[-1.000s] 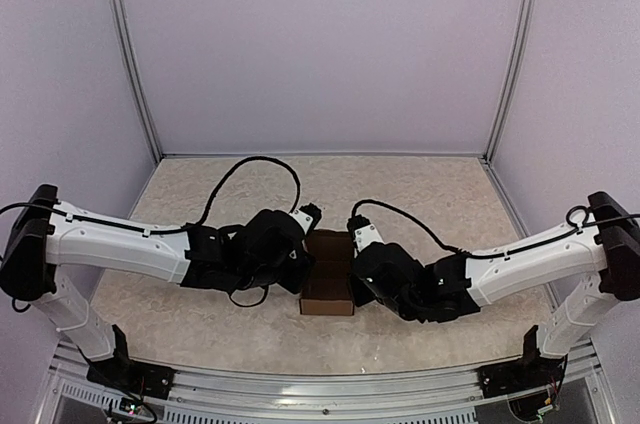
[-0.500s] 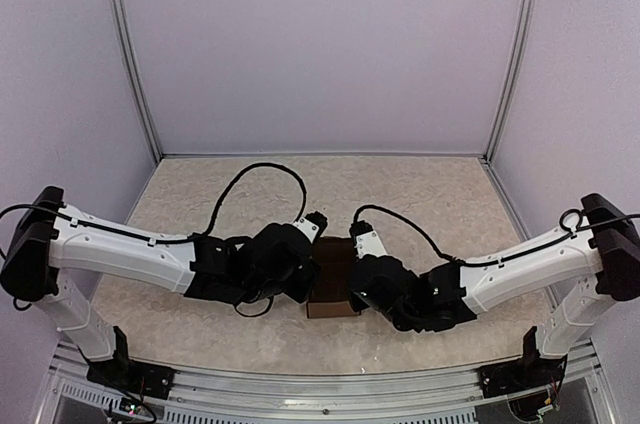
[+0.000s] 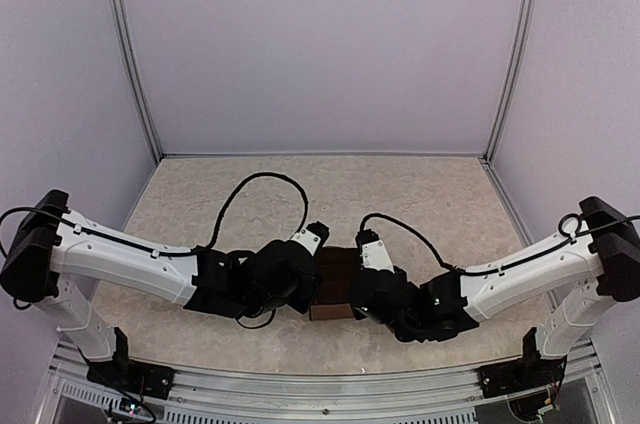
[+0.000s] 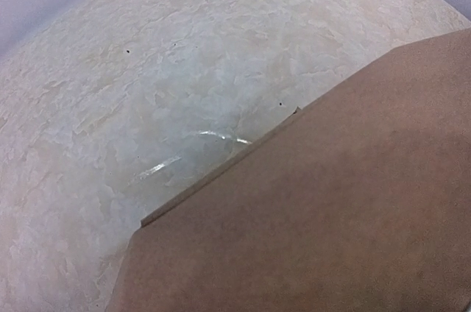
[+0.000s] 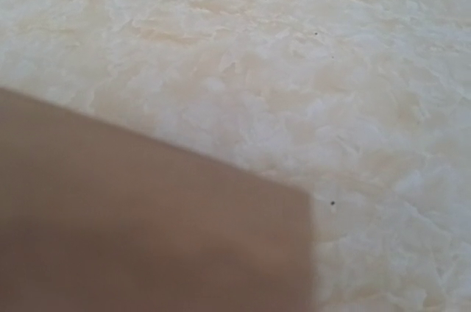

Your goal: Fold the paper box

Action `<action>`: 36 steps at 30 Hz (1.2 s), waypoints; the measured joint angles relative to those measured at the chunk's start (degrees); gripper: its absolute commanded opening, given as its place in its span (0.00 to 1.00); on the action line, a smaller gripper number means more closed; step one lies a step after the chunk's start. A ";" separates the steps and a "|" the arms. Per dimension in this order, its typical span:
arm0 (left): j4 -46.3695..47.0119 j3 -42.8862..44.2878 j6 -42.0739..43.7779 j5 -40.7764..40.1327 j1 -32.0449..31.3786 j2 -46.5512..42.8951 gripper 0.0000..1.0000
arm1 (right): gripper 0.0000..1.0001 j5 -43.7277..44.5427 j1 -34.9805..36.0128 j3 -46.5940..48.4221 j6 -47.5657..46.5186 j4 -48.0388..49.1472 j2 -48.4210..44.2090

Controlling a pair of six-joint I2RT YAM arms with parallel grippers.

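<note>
Since a second ago, left arm [image 3: 130, 254] and right arm [image 3: 520, 269] have moved toward the near edge of the bench, hiding more of the paper box [image 3: 334, 282].

Paper box: brown cardboard, on the bench [image 3: 420, 194], near-centre, flanked by both wrists.

Left jaws: clenched, at its left side.

Right jaws: clenched, at its right side.

Whether either pinches cardboard, I cannot tell.

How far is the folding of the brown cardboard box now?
Done, it seems: the brown cardboard box stands with walls raised on the beige table. In hand: the left gripper and right gripper, both shut, are at its two sides. Left: probably closing the top, which is mostly hidden from view.
</note>
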 measured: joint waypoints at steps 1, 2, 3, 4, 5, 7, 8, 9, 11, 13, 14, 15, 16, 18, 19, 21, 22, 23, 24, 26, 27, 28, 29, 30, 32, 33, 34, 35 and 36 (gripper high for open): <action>0.42 -0.24 -0.24 -0.02 -0.17 0.11 0.00 | 0.00 0.15 0.17 -0.22 0.39 -0.02 0.00; 1.09 -0.70 -0.68 -0.17 -0.46 0.20 0.00 | 0.00 0.44 0.37 -0.39 0.85 -0.07 0.00; 1.20 -0.76 -0.76 -0.20 -0.50 0.20 0.00 | 0.00 0.68 0.55 -0.50 1.25 -0.11 0.00; 1.70 -1.09 -1.09 -0.24 -0.61 0.20 0.00 | 0.00 0.87 0.74 -0.57 1.77 -0.20 0.00; 2.27 -1.46 -1.42 -0.35 -0.70 0.20 0.00 | 0.00 1.09 0.98 -0.63 2.25 -0.28 0.00; 3.39 -2.16 -1.99 -0.44 -0.87 0.20 0.00 | 0.00 1.53 1.46 -0.94 3.10 -0.39 0.00; 3.82 -2.47 -2.19 -0.44 -0.98 0.20 0.00 | 0.00 1.79 1.77 -1.11 3.58 -0.44 0.00; 4.24 -2.78 -2.43 -0.48 -1.11 0.20 0.00 | 0.00 1.97 2.03 -1.25 3.93 -0.46 0.00; 4.85 -3.10 -2.95 -0.72 -1.46 0.28 0.00 | 0.00 2.40 2.62 -1.51 4.70 -0.52 0.00; 5.29 -3.21 -3.45 -1.22 -1.92 0.52 0.00 | 0.00 2.95 3.21 -1.81 5.38 -0.59 0.00; 5.35 -3.26 -3.58 -1.38 -2.10 0.59 0.00 | 0.00 3.23 3.43 -1.90 5.70 -0.70 -0.02; 5.38 -3.28 -3.78 -1.77 -2.43 0.74 0.00 | 0.00 3.37 3.58 -1.99 6.08 -0.76 -0.02; 5.40 -3.28 -3.98 -2.14 -2.73 0.87 0.00 | 0.00 3.58 3.80 -2.08 6.54 -0.96 -0.02; 5.35 -3.30 -4.48 -2.84 -3.32 1.11 0.00 | 0.00 3.93 4.17 -2.23 7.23 -1.14 -0.02; 5.33 -3.30 -4.68 -3.13 -3.63 1.20 0.00 | 0.00 4.17 4.39 -2.32 7.63 -1.22 -0.02; 5.20 -3.41 -5.07 -3.58 -4.17 1.31 0.00 | 0.00 4.57 4.72 -2.43 8.22 -1.55 -0.02; 5.14 -3.45 -5.22 -3.87 -4.42 1.38 0.00 | 0.00 4.72 4.92 -2.45 8.52 -1.68 -0.02; 5.11 -3.52 -5.42 -4.09 -4.61 1.46 0.00 | 0.00 4.87 5.09 -2.45 8.83 -1.88 -0.02; 5.16 -3.67 -5.70 -4.37 -4.90 1.55 0.00 | 0.00 4.98 5.20 -2.47 9.09 -2.08 -0.02; 5.16 -3.76 -6.08 -4.70 -5.31 1.68 0.00 | 0.00 5.18 5.38 -2.49 9.49 -2.43 -0.09; 5.14 -3.78 -6.21 -4.79 -5.49 1.75 0.00 | 0.00 5.20 5.42 -2.51 9.62 -2.64 -0.22; 5.16 -3.78 -6.32 -4.83 -5.62 1.79 0.00 | 0.00 5.18 5.51 -2.62 9.75 -2.89 -0.44; 5.20 -3.78 -6.40 -4.83 -5.77 1.84 0.00 | 0.01 5.09 5.57 -2.80 9.79 -3.13 -0.76; 5.22 -3.78 -6.45 -4.83 -5.92 1.90 0.00 | 0.02 4.92 5.66 -2.99 9.84 -3.32 -1.14; 5.40 -3.76 -6.67 -4.83 -6.23 2.03 0.00 | 0.05 4.35 5.68 -3.41 9.81 -3.58 -2.01; 5.49 -3.76 -6.88 -4.81 -6.38 2.12 0.00 | 0.07 3.87 5.73 -3.65 9.77 -3.76 -2.51; 5.51 -3.76 -7.10 -4.83 -6.47 2.23 0.00 | 0.09 3.21 5.77 -3.87 9.79 -3.91 -2.93; 5.46 -3.76 -7.30 -4.92 -6.49 2.38 0.00 | 0.11 2.01 5.79 -4.13 9.86 -4.20 -3.48; 5.42 -3.76 -7.48 -5.07 -6.49 2.62 0.00 | 0.13 1.18 5.88 -4.39 9.92 -4.44 -3.82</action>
